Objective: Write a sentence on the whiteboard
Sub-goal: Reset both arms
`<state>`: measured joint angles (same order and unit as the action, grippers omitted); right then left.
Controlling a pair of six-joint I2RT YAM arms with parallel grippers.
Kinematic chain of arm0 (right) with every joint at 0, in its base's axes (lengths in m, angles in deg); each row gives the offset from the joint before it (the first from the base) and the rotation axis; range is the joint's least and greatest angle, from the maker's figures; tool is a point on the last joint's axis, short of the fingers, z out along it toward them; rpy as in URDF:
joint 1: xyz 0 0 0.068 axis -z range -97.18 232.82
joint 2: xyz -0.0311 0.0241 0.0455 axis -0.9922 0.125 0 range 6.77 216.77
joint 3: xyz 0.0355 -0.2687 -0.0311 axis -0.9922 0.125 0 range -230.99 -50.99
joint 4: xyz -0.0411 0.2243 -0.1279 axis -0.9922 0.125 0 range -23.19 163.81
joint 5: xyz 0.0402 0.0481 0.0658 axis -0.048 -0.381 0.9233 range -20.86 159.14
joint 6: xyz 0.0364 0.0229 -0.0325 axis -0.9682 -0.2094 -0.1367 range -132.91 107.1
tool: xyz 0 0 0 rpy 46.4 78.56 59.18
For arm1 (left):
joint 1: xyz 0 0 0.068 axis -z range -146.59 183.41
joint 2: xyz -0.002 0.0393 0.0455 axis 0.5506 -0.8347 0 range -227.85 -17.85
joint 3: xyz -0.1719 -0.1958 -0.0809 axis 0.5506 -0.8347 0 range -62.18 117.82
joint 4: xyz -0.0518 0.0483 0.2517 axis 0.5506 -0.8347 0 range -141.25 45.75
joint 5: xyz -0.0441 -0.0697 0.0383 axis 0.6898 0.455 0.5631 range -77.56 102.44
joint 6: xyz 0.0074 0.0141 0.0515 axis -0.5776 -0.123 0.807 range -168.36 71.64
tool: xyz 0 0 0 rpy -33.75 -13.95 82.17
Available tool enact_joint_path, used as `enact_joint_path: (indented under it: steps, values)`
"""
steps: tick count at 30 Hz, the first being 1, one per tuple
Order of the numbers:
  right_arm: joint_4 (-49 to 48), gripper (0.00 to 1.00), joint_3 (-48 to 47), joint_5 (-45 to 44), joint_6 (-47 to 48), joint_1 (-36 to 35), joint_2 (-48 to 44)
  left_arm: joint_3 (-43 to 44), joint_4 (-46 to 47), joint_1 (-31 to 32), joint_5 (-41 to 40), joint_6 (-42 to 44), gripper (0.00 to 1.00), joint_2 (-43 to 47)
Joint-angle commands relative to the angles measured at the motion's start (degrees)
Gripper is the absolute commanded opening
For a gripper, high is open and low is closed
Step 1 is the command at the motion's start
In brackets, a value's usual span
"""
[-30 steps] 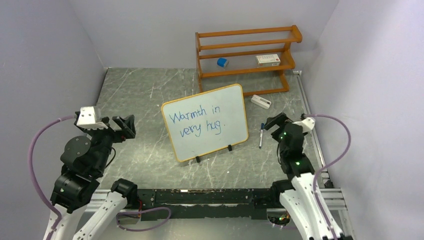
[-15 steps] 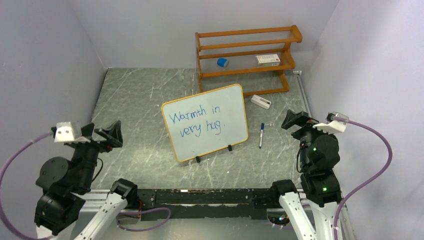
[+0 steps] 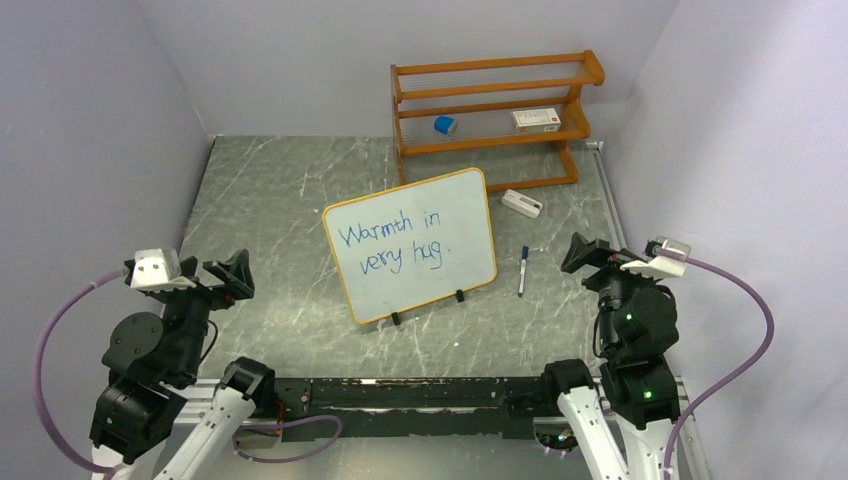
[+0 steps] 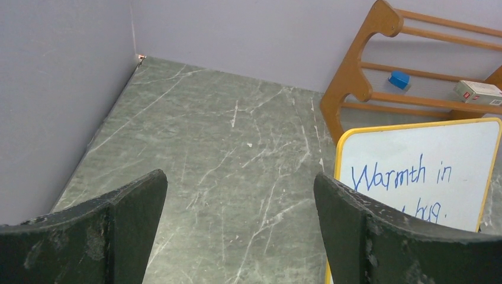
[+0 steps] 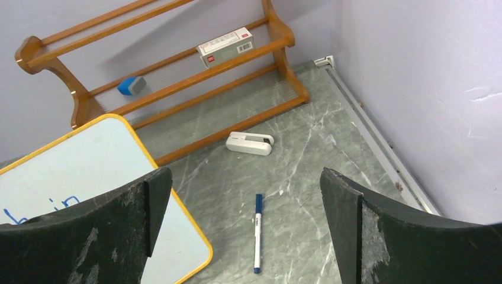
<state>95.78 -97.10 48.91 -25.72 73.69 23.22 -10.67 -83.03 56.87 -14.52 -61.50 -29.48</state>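
Top external view: a large white rectangular whiteboard [image 3: 425, 290] with rounded corners and a thin orange-yellow frame sits near the middle of the grey-green marbled table [image 3: 280, 200]. It is just in front of the orange wooden shelf rack [image 3: 490, 145] and between the two arms. It rests on two small black feet [image 3: 460, 296] at its near edge, turned a little so that its right side lies farther back. The sentence [image 3: 395, 245] is thin blue handwriting in two short lines, "Warmth in" above "very hug.", filling the upper and middle part of the face; the lower strip of the board is bare.

The left gripper [image 3: 232, 275] hangs over the table's left side, well apart from the board. Its jaws are spread wide with nothing between them. In the left wrist view, the left gripper [image 4: 240, 177] frames bare table, and the whiteboard [image 4: 467, 195] shows at the right with "Warmth in" legible; the lower line is partly hidden behind the right finger.

The right gripper [image 3: 583, 253] hangs near the right wall, also gaping wide and holding nothing. Seen from the right wrist, a slim white marker with blue ends [image 5: 257, 232] lies flat on the table below the right gripper [image 5: 245, 174], apart from the board's corner. A small white oblong case [image 5: 250, 143] lies beyond it, close to the rack's foot. On the rack sit a small blue block [image 3: 445, 124] and a white carton with red marks [image 3: 536, 119].
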Motion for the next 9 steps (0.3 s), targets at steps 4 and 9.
enact_joint_path:
  steps: [4, 9]
  values:
    - [-1.04, 1.0, 1.54, 2.12, 2.87, -0.28, -3.05, -1.03, 2.26, 0.27, -0.65, -0.37, 0.97, -0.68]
    - [-1.44, 1.0, 1.77, 2.17, 2.82, -0.45, -3.31, -1.1, 2.62, 0.27, -0.08, -0.78, 0.97, -1.1]
